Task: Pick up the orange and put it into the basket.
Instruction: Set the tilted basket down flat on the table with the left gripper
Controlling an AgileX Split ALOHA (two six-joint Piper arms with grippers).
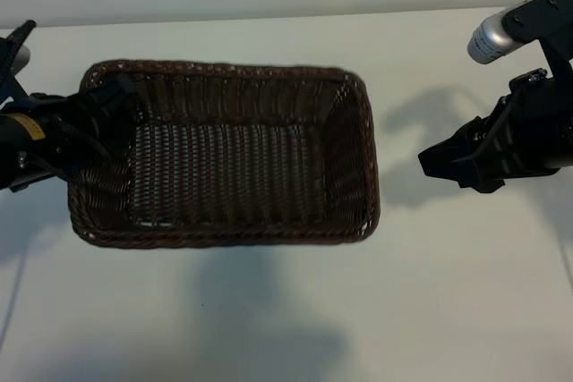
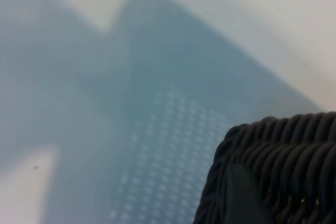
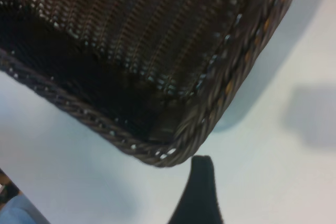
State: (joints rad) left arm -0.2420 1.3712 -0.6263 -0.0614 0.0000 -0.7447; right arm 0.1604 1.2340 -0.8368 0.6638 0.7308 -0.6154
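Note:
The orange shows in no view. The dark-brown woven basket [image 1: 356, 131] hangs above the table, left of the middle, with a wide shadow spread on the table beneath and in front of it. My left gripper [image 1: 106, 106] is at its left end, closed over the braided rim. In the left wrist view one dark finger [image 2: 244, 199] lies flat against the basket's weave [image 2: 294, 145]. My right gripper [image 1: 431, 162] hovers open a little to the right of the basket, holding nothing. Just off the basket's corner [image 3: 184, 140], a single finger [image 3: 202, 182] shows in the right wrist view.
The white table [image 1: 466, 292] stretches in front of and beside the basket. The right arm's silver-capped link [image 1: 491, 38] stands at the back right. The basket's inside holds nothing that I can see.

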